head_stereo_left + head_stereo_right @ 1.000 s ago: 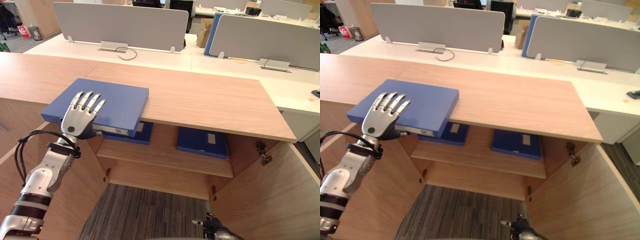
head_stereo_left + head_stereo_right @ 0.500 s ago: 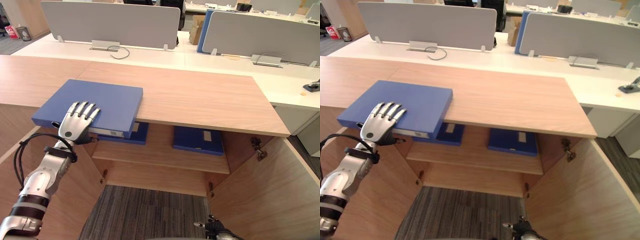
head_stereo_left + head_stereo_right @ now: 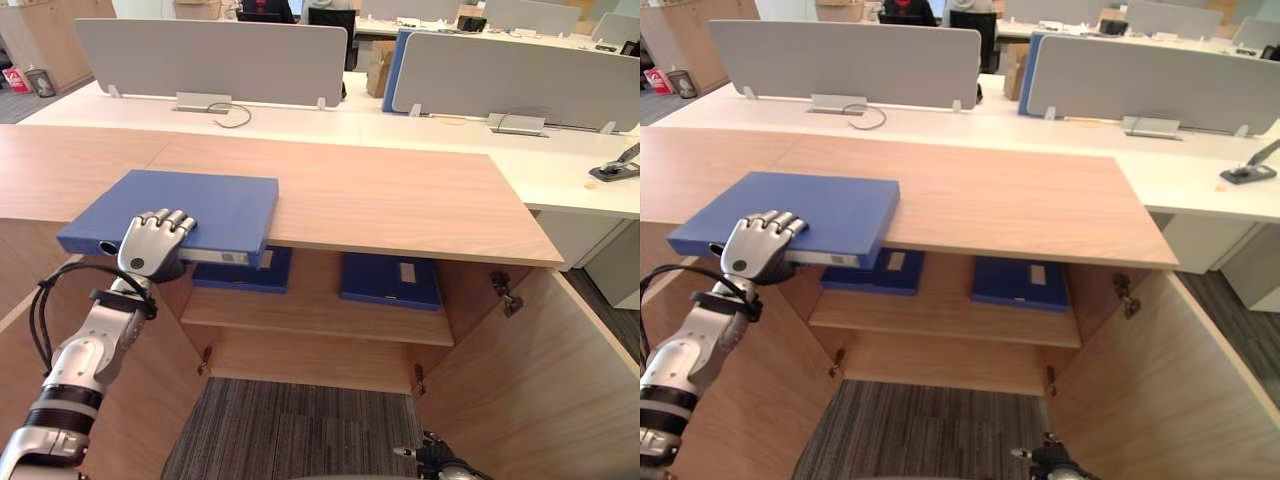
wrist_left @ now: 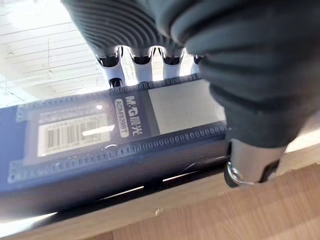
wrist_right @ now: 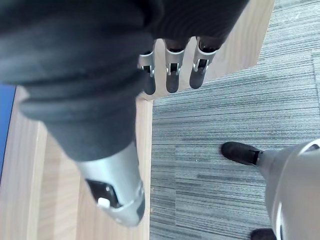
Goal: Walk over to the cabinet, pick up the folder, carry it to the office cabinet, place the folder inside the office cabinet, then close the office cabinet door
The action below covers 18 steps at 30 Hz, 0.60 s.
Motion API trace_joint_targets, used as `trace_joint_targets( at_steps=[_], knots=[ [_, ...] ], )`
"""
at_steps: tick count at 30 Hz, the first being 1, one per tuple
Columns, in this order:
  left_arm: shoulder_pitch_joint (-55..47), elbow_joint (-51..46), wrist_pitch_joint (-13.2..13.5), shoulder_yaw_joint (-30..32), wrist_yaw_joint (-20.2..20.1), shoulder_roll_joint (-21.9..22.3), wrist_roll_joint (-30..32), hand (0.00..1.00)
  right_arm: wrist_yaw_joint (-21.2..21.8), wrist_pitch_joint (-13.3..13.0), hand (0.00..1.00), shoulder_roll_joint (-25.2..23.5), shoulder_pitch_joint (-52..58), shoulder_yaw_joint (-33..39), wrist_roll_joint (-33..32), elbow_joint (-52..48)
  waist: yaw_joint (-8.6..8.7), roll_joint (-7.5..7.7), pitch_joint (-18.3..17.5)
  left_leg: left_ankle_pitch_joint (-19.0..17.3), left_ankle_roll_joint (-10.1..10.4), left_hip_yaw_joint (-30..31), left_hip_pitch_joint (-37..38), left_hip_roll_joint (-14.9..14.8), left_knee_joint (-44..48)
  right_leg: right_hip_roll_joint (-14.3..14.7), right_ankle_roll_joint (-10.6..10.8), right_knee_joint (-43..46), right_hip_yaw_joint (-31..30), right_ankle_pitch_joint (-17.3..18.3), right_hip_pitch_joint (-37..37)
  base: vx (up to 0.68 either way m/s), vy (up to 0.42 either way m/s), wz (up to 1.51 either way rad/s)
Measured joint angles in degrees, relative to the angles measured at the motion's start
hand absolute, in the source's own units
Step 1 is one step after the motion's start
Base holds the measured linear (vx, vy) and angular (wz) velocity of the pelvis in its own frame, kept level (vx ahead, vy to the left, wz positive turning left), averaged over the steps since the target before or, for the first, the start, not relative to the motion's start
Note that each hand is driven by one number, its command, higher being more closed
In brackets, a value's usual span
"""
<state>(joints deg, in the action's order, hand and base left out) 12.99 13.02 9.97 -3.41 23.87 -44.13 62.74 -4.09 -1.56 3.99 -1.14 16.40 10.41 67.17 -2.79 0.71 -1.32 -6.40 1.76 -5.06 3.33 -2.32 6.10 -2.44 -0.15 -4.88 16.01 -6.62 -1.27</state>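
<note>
Three blue folders are counted: the top folder (image 3: 205, 203) on the bench (image 3: 400, 200), the left shelf folder (image 3: 243, 276) and the right shelf folder (image 3: 390, 281). Two grey screens (image 3: 210, 55) are seen behind.

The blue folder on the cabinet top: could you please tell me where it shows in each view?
Left eye view: folder on the left of the cabinet top, overhanging the front edge.
Right eye view: same spot.
Left wrist view: its labelled spine, in the left hand.
Right wrist view: a blue sliver; cannot tell if it is this folder.
Shared landmark: the left hand curled on its near edge.
</note>
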Motion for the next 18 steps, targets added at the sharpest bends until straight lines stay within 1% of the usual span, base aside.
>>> trace_joint_targets(
  at_steps=[6, 8, 10, 12, 13, 14, 15, 16, 17, 18],
  knots=[
    [2.37, -0.19, -0.52, -1.63, 1.36, 0.07, 0.50, 1.00, -0.27, 0.13, 0.00, 0.25, 0.00, 0.34, -0.02, 0.00, 0.34, -0.26, -0.18, 0.00, 0.00, -0.37, 0.09, -0.01, -0.04, 0.03, 0.07, -0.22, -0.47, -0.14, 0.13, -0.04, 0.005, -0.04],
    [2.41, -1.57, -1.16, -1.77, 1.42, 1.06, 0.50, 1.00, -0.58, 0.15, 0.00, 0.26, 0.09, 0.40, -0.12, 0.00, 0.48, -0.35, -0.21, 0.00, 0.00, -0.36, -0.07, 0.01, -0.06, 0.01, 0.08, -0.22, -0.47, -0.15, 0.30, 0.00, 0.000, 0.00],
    [1.08, -5.69, -1.72, -1.51, 1.28, 3.97, 0.48, 1.00, -0.60, 0.32, 0.00, 0.22, 0.30, 0.45, -0.14, 0.01, 0.30, -0.49, -0.12, 0.00, 0.00, -0.32, -0.16, 0.03, -0.16, 0.00, 0.10, -0.15, -0.45, -0.15, 0.44, 0.00, 0.000, 0.00],
    [-2.59, -13.88, -1.74, -0.78, 0.59, 8.55, 0.28, 1.00, -0.68, 0.33, 0.00, 0.12, 0.36, 0.53, -0.17, 0.15, 0.15, -0.51, -0.14, 0.01, -0.01, -0.29, -0.41, 0.02, -0.21, -0.20, 0.11, 0.07, -0.46, -0.14, 0.56, 0.00, 0.000, 0.00],
    [-3.80, -16.66, -1.64, -0.77, 0.47, 10.16, 0.00, 1.00, -0.70, 0.34, 0.00, 0.08, 0.39, 0.59, -0.24, 0.31, 0.14, -0.49, -0.14, -0.01, -0.01, -0.27, -0.48, 0.03, -0.20, -0.29, 0.11, 0.07, -0.46, -0.13, 0.61, 0.00, 0.029, 0.03],
    [-6.52, -22.41, -1.20, -0.79, 0.28, 13.72, -0.96, 1.00, -0.72, 0.36, 0.00, -0.04, 0.41, 0.76, -0.32, 0.72, -0.03, -0.48, -0.22, -0.07, -0.08, -0.19, -0.99, 0.03, -0.07, -0.38, 0.13, 0.08, -0.45, -0.13, 0.86, 0.00, 0.000, 0.00],
    [-9.03, -27.74, -0.05, -0.80, 0.13, 17.19, -3.26, 1.00, -0.75, 0.36, 0.00, -0.31, 0.41, 1.09, -0.79, 0.99, -0.07, -0.46, -0.24, -0.14, -0.17, -0.19, -1.46, 0.02, 0.12, -0.48, 0.14, 0.09, -0.45, -0.13, 1.26, 0.00, 0.000, 0.00],
    [-10.33, -30.34, 0.65, -0.92, 0.03, 18.81, -4.67, 1.00, -0.75, 0.36, 0.00, -0.46, 0.45, 1.02, -1.24, 1.14, -0.06, -0.46, -0.24, -0.15, -0.19, -0.19, -1.56, 0.01, 0.16, -0.50, 0.15, 0.10, -0.45, -0.14, 1.34, 0.00, 0.000, 0.00],
    [-13.10, -35.19, 2.03, -1.07, -0.45, 21.97, -7.84, 1.00, -0.79, 0.35, 0.00, -0.93, 0.75, 0.61, -3.17, 1.14, -0.04, -0.48, -0.26, -0.31, -0.28, -0.20, -1.62, -0.03, 0.33, -0.50, 0.15, 0.11, -0.48, -0.14, 1.34, 0.00, 0.000, 0.00],
    [-16.02, -39.47, 3.58, -1.09, -1.25, 25.48, -12.46, 1.00, -0.83, 0.32, 0.00, -1.29, 0.96, -0.65, -6.03, 1.12, -0.05, -0.51, -0.30, -0.61, -0.50, -0.22, -1.85, -0.10, 0.70, -0.47, 0.17, 0.11, -0.51, -0.13, 1.37, 0.00, 0.000, 0.00]
  ],
)
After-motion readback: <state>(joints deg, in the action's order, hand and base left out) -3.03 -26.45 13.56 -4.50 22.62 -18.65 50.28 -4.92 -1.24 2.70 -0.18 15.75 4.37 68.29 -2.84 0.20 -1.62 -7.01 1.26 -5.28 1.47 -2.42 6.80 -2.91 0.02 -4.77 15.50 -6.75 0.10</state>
